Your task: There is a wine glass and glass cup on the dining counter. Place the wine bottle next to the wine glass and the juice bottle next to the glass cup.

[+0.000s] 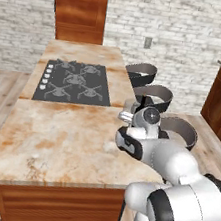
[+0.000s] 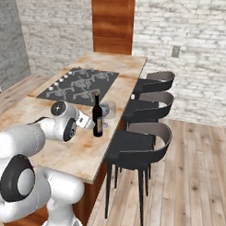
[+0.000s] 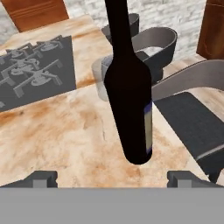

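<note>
Near the right edge of the desk, just short of the dark cooktop: wine bottle standing upright on the marbled top, tan label facing the stools. Directly beside it, on the far side, wine glass with stem and round foot, and just behind that the glass cup, close together near the counter's edge. Seen from the hand camera: bottle dead ahead and close, base planted on the stone, clear glasses partly hidden behind its body. End effector spread wide open, fingertips low at either side, well apart from the bottle and gripping nothing. From the left base camera: white arm's wrist hovering over the desk's right edge, blocking the bottle. Alongside the desk: three dark stools in a row.
</note>
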